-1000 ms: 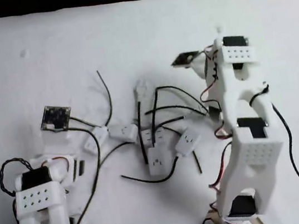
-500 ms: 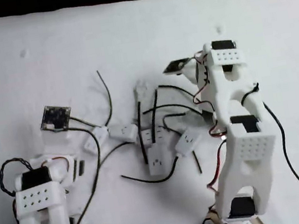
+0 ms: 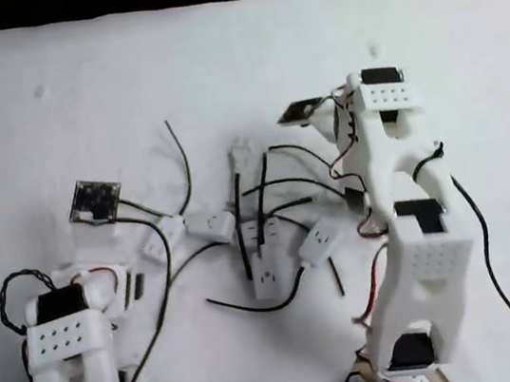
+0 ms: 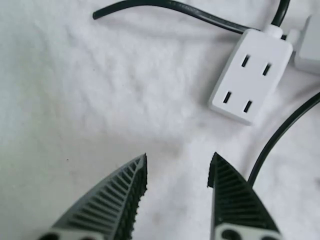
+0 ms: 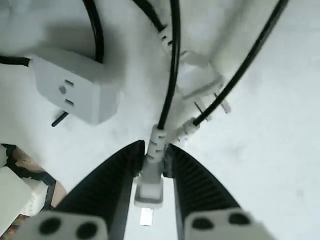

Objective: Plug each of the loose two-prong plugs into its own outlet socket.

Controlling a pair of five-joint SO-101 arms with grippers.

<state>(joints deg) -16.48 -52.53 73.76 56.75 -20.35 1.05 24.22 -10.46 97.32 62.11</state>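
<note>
- Right gripper (image 5: 152, 151): its fingers are clamped on a white two-prong plug (image 5: 149, 186), one on either flank of the body. I judge the side grip is meant to stop the plug twisting while it is carried.
- The plug's black cord (image 5: 172, 65) runs out past the fingertips and away over the table (image 5: 280, 165). What looks like a prong end shows on the wrist side. If so, the prongs face back toward the arm, and I would expect a re-grip before insertion.
- A grey-white outlet block (image 5: 75, 95) lies near the held plug but apart from it, socket face up. I take it as the likeliest target.
- A second white plug (image 5: 200, 82) lies loose on the table beyond the fingertips, crossed by another cord and not yet seated in anything.
- Left gripper (image 4: 177, 170): its fingers are apart with nothing between them, low over bare table.
- A white outlet strip (image 4: 250, 75) lies ahead of the left gripper, face up with all slots vacant. I judge this arm is parked where it could steady the strip.
- In the high view the outlets and cords sit bunched mid-table (image 3: 267, 271), between the two arms. Tangled leads could snag during any carry.
</note>
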